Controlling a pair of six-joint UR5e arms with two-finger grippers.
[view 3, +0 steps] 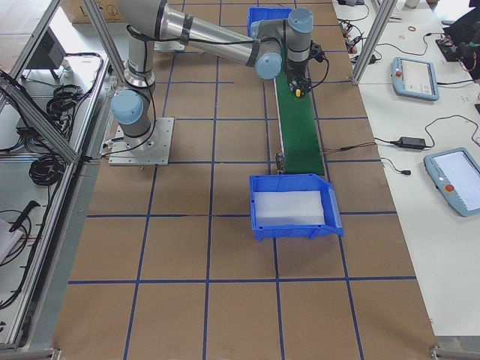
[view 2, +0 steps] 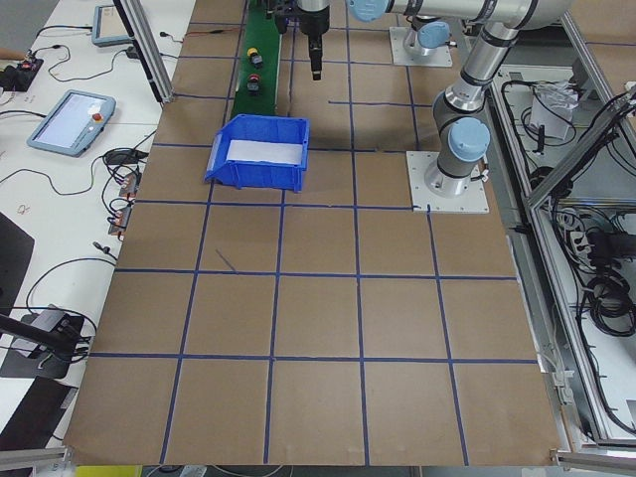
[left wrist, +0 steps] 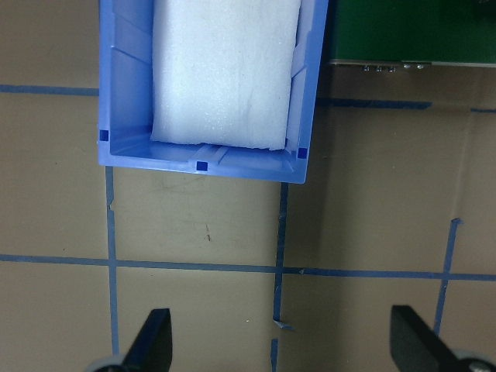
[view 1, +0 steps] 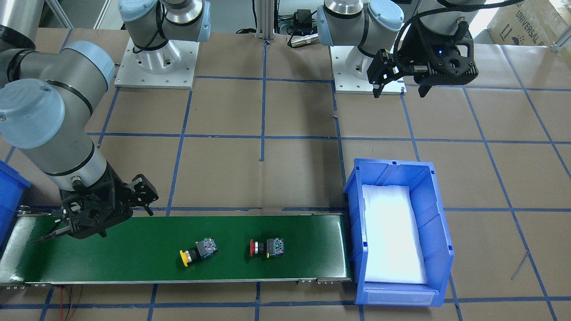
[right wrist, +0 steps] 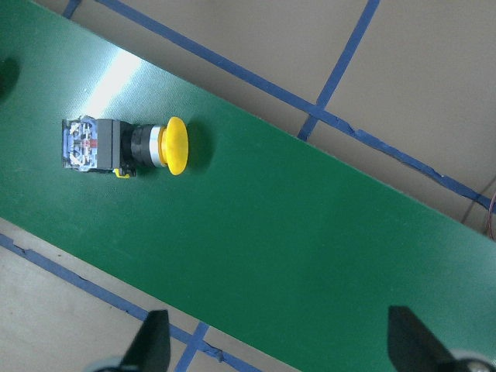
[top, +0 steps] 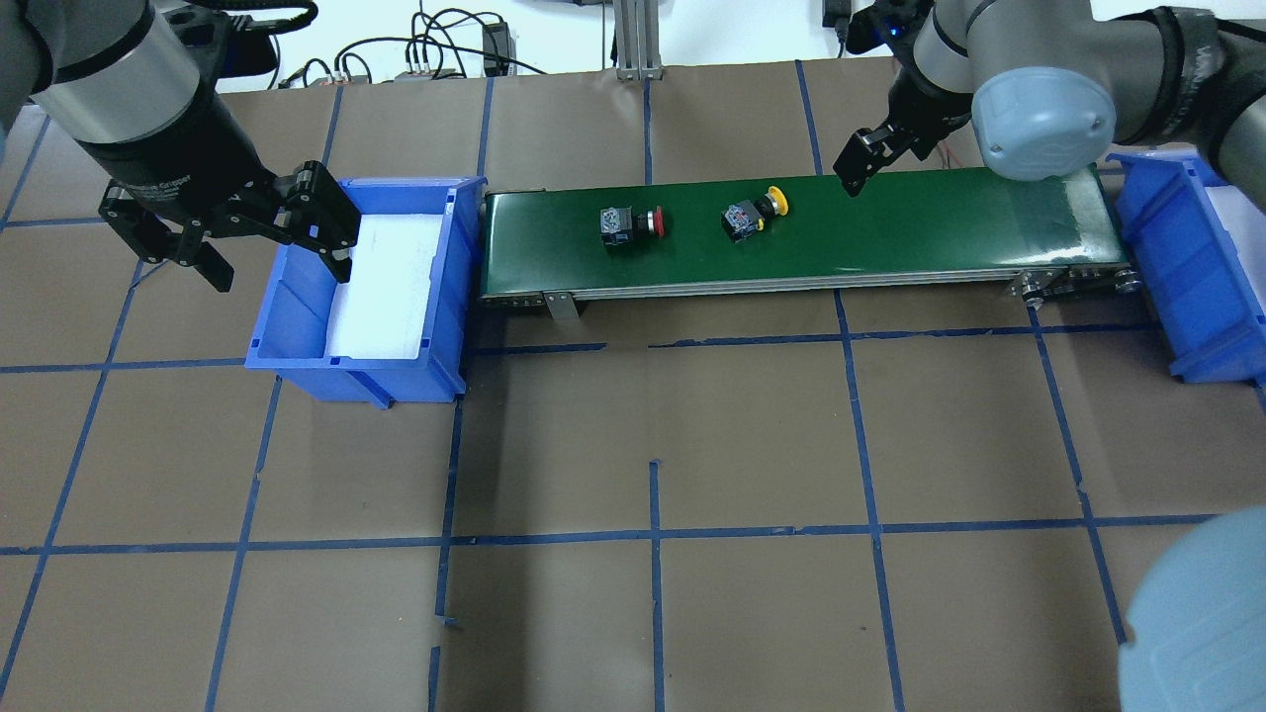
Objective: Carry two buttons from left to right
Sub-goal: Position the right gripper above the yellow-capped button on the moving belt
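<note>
Fingers [left wrist: 152,342] of both grippers stood apart, holding nothing.
The yellow button [top: 757,214] and red button [top: 629,222] lay on the belt [top: 940,227]; right gripper [right wrist: 275,329] hung near the yellow, left gripper [top: 280,275] near the bin [top: 450,297].

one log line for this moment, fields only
left gripper open, empty | right gripper open over belt | yellow button, red button lying on belt | blue bin: foam only

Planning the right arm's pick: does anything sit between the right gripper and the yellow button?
Nothing visible. Only bare green belt lies between the open right gripper and the yellow button; the red button lies beyond it, toward the white-padded bin.
</note>
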